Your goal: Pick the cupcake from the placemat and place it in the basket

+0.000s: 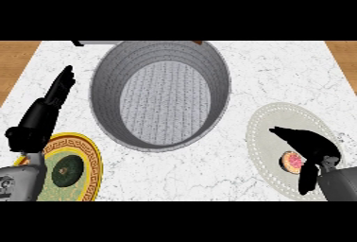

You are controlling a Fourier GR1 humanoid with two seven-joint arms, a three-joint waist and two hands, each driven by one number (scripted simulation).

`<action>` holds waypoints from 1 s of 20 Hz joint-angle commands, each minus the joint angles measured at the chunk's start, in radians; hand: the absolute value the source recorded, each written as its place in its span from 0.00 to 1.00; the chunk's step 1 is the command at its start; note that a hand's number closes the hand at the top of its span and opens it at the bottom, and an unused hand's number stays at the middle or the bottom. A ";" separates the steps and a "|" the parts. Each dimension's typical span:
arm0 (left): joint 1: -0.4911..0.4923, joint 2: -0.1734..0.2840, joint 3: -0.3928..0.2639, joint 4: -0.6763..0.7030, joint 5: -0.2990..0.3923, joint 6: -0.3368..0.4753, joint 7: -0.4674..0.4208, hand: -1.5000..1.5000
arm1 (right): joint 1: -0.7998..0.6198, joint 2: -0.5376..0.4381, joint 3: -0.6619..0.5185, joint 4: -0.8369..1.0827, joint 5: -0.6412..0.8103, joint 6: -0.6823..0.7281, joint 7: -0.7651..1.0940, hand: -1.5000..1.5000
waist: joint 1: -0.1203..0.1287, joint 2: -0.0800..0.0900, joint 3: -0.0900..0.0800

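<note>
A small cupcake (292,161) with pink frosting sits on the pale round placemat (275,124) at the right. My right hand (311,146) is just to the right of it, fingers extended left above it and thumb hanging down at its right; the fingers are spread, not closed on it. The large grey woven basket (111,80) stands at the counter's centre, its inside holding nothing. My left hand (43,112) rests at the left edge, fingers straight and pointing up, holding nothing.
A gold-rimmed patterned plate (87,160) with a dark round item (67,170) on it lies at the lower left, partly under my left forearm. Wooden floor shows past the white marble counter's left and right edges.
</note>
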 commanded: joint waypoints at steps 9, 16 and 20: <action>0.046 0.018 0.046 -0.042 0.021 -0.063 -0.015 0.50 | 0.016 0.047 -0.003 0.133 0.110 -0.132 -0.156 1.00 | 0.005 0.000 0.000; -0.019 -0.021 0.029 0.000 -0.034 -0.012 0.017 0.50 | -0.001 0.082 0.001 0.080 0.172 -0.190 -0.161 1.00 | -0.001 0.000 0.000; 0.005 -0.018 0.022 -0.059 -0.014 -0.035 0.058 0.50 | 0.027 0.143 -0.080 0.003 0.192 -0.273 0.049 1.00 | -0.008 -0.006 -0.001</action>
